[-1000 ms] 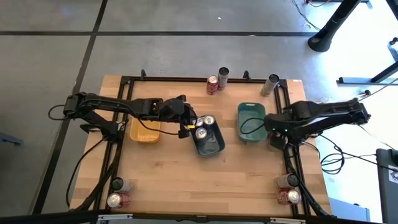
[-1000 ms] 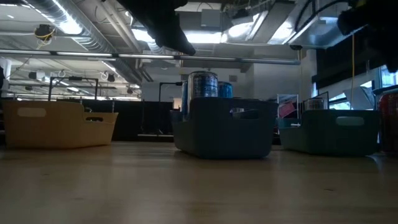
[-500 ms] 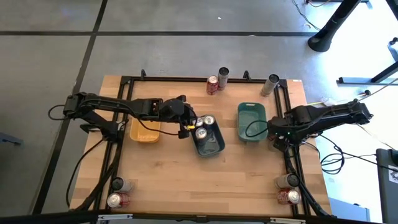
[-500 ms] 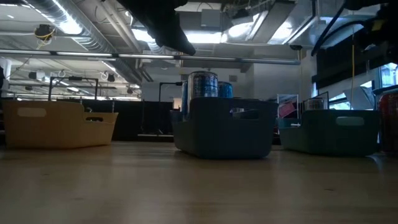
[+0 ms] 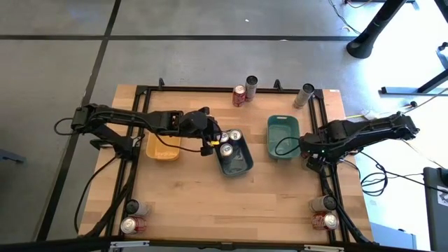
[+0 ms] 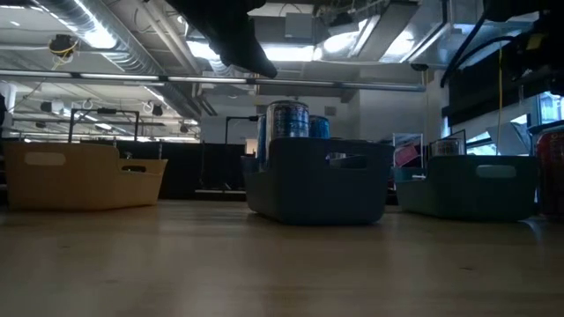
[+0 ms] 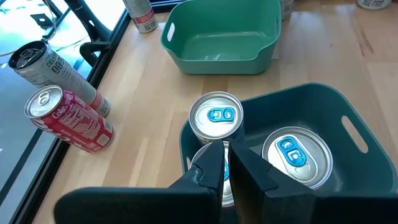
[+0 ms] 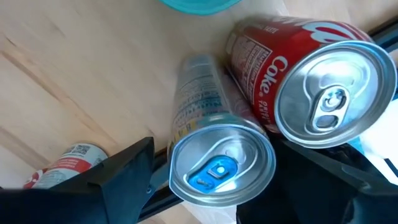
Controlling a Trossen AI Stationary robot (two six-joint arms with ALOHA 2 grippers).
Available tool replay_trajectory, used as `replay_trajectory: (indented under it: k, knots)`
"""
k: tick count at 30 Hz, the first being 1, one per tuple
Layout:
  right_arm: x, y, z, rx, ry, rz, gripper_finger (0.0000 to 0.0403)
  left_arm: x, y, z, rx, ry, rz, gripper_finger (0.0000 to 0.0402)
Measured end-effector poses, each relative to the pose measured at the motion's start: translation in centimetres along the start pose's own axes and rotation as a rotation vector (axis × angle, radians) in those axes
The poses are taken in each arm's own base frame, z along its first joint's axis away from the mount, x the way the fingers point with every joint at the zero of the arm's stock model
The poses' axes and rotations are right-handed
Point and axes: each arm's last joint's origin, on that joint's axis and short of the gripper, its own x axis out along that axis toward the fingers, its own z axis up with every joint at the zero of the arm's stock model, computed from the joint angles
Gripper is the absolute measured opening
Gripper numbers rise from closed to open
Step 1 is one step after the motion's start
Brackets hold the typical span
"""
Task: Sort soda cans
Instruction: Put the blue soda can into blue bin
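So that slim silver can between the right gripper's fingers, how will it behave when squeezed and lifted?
The slim silver can stands tall and narrow, so a sideways nudge could tip it. It crowds the red Coke can, which may get knocked too. Its smooth round wall looks slippery; the open right gripper should close squarely.

We see a light wooden table [image 5: 189,203] carrying three trays in a row: a yellow tray [image 5: 162,146], a grey-blue tray [image 5: 235,161] and a teal tray [image 5: 282,136]. Soda cans stand on the wood too: two at the far edge [image 5: 246,89], pairs near both front corners [image 5: 131,217].
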Motion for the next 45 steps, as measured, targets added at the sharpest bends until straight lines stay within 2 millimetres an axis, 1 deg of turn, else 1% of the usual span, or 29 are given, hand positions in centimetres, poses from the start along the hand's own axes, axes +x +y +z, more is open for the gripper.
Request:
replay_trajectory:
  k: [5, 7, 10, 15, 17, 23, 25, 35, 40, 45]
  knots:
    - [0.0, 0.0, 0.1, 0.001, 0.000, -0.010, 0.0323, 0.0, 0.0, 0.0, 0.000, 0.000, 0.000, 0.0015]
    - [0.0, 0.0, 0.1, 0.002, 0.001, -0.011, 0.0315, 0.0, 0.0, 0.0, 0.000, 0.000, 0.000, 0.0015]
    - [0.0, 0.0, 0.1, 0.017, 0.001, -0.012, 0.0287, 0.0, 0.0, 0.0, 0.000, 0.001, 0.000, 0.0015]
    - [0.0, 0.0, 0.0, 0.018, 0.007, -0.010, 0.0224, 0.0, 0.0, 0.0, 0.000, 0.001, 0.000, 0.0015]
    - [0.0, 0.0, 0.0, 0.017, 0.011, -0.009, 0.0211, 0.0, 0.0, 0.0, 0.000, 0.001, 0.000, 0.0015]
    - [-0.1, 0.0, 0.0, 0.020, 0.017, 0.001, 0.0212, 0.0, 0.0, 0.0, 0.000, 0.001, 0.000, 0.0015]
    - [-0.2, 0.1, 0.0, 0.019, 0.019, 0.023, 0.0217, 0.0, 0.0, 0.0, 0.000, 0.001, 0.000, 0.0015]
    - [-3.1, 0.7, 0.1, 0.002, -0.051, 0.131, 0.0215, 0.0, 0.0, 0.0, -0.005, -0.002, 0.000, 0.0015]
    - [-4.3, 1.4, 0.6, -0.012, -0.136, 0.223, 0.0218, 0.0, 0.1, 0.1, 0.042, -0.005, 0.023, 0.0015]
    - [-5.1, 2.5, 1.8, -0.067, -0.299, 0.325, 0.0216, 0.0, 0.1, 0.3, 0.018, -0.033, 0.028, 0.0015]
